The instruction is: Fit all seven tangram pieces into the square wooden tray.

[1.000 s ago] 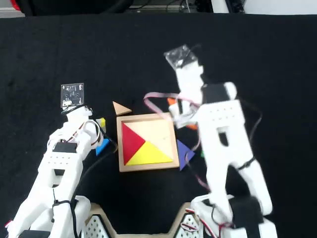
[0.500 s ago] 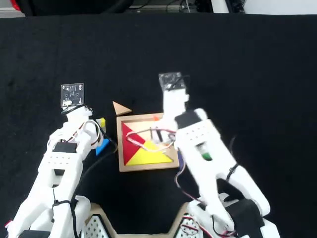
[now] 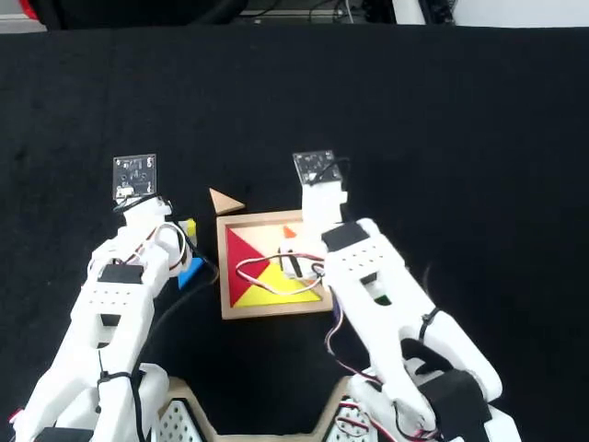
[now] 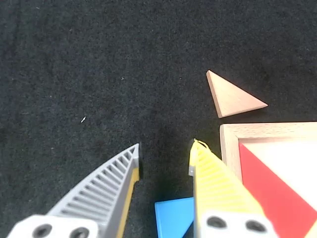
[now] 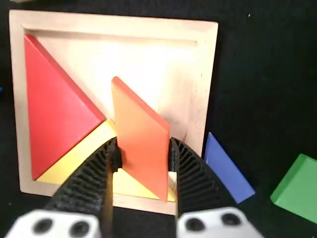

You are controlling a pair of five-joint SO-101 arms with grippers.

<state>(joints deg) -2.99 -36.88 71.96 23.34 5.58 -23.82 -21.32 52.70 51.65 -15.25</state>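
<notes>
Jaws on the right arm are clamped on the orange parallelogram piece (image 5: 141, 144), which is held by its side edges over the middle-right of the tray, partly over the yellow triangle. The left jaws are apart and empty, low over the black table (image 3: 460, 138) just beside a tray corner.

The square wooden tray (image 3: 224, 267) already holds the large red triangle (image 5: 54, 114) and the large yellow triangle (image 5: 74, 166), both lying flat. My main worry is the parallelogram. It is held roughly flat, with its near end close over the yellow triangle. If I let go like this, I judge it could tip onto the yellow piece or lean against the wall instead of dropping flat. Pushing it down could also slide the tray, since nothing is holding it.

Through the right wrist view I can see the grip itself, plus a blue-violet triangle (image 5: 225, 168) touching the tray's outer wall and a green block (image 5: 297, 191) a little farther out. From the high view the right arm covers that area. The left wrist view shows the gap between the left jaws, a light blue piece (image 4: 173, 218) lying under them, and the small plain wooden triangle (image 4: 230, 96) just outside the tray rim.
</notes>
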